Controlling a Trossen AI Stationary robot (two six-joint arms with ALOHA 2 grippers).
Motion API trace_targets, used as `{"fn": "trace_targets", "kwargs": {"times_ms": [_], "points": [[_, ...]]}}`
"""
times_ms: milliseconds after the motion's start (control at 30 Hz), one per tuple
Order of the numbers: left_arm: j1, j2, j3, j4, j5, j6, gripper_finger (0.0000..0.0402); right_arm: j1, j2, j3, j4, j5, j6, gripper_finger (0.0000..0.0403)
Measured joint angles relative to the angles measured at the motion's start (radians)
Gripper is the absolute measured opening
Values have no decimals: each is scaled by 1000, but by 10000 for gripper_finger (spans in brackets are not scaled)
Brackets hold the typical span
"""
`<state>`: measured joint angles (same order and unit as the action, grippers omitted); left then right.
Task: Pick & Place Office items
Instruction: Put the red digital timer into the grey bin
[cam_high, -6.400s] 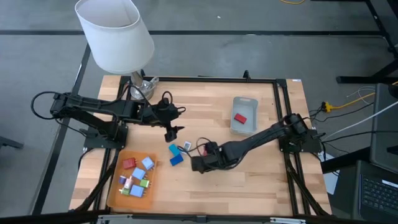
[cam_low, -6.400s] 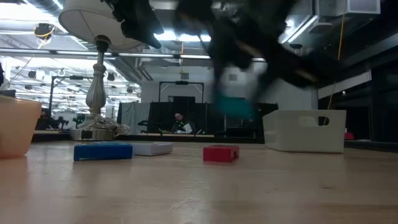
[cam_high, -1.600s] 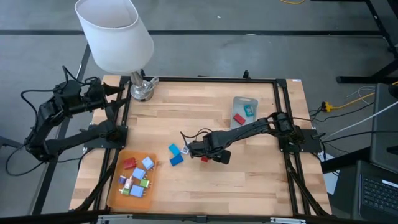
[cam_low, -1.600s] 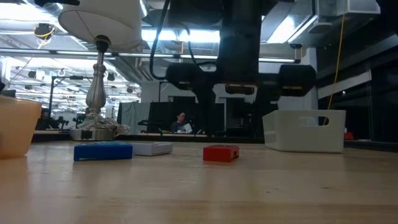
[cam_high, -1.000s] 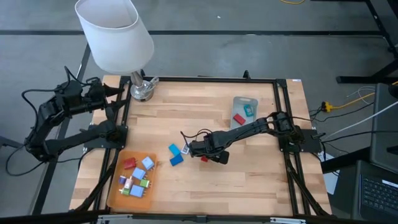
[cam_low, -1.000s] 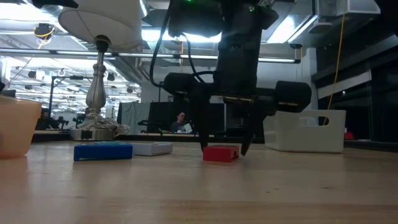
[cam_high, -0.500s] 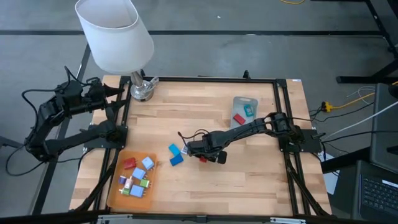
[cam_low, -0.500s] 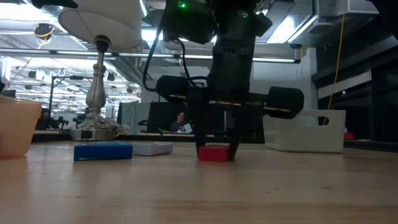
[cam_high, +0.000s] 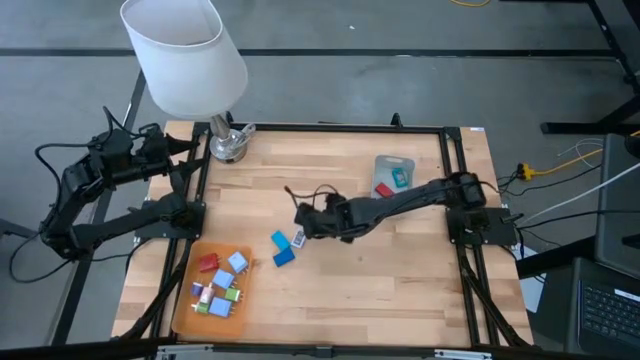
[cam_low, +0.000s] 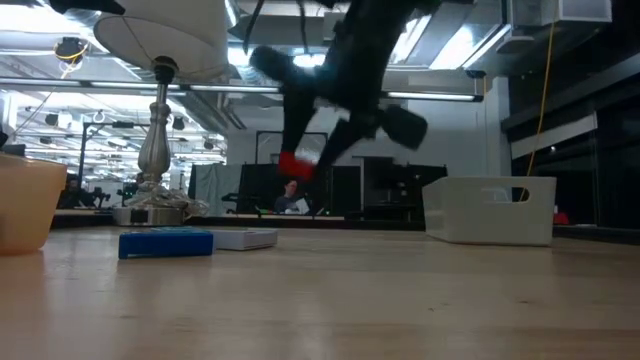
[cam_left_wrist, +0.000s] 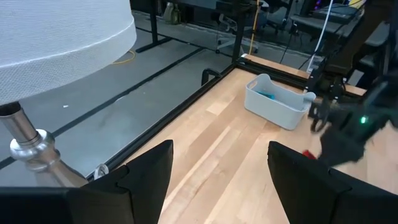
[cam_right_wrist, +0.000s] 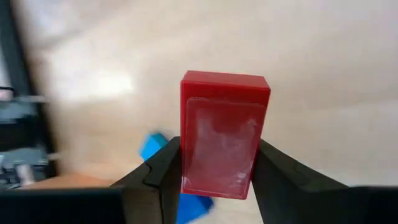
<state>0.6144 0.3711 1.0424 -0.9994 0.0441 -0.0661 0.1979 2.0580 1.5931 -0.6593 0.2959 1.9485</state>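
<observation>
The high view looks straight down on the whole bench (cam_high: 400, 290). The low view sits at bench height, facing the room. The left wrist view looks forward, the right one down; high and low share the lamp (cam_high: 185, 55).

A white-shaded lamp (cam_high: 184, 52) is standing at the table's (cam_high: 400, 290) far left corner, an orange tray (cam_high: 183, 305) lying near left, a grey-blue bin (cam_high: 391, 164) sitting far right.

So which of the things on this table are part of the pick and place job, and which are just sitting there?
Job:
red piece, clamped in the right gripper, lifted
blue pieces on the table
pieces on the orange tray
grey bin

Lying about:
lamp
left gripper, parked by it
</observation>
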Motion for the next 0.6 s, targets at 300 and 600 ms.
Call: {"fn": "trace_targets", "kwargs": {"times_ms": [300,600], "points": [[0,1,0,0,0,-23,255,-21,-225,0,-104,418,-208,153],[0,15,0,0,-38,-43,255,-18,-479,0,-700,566,-65,153]]}}
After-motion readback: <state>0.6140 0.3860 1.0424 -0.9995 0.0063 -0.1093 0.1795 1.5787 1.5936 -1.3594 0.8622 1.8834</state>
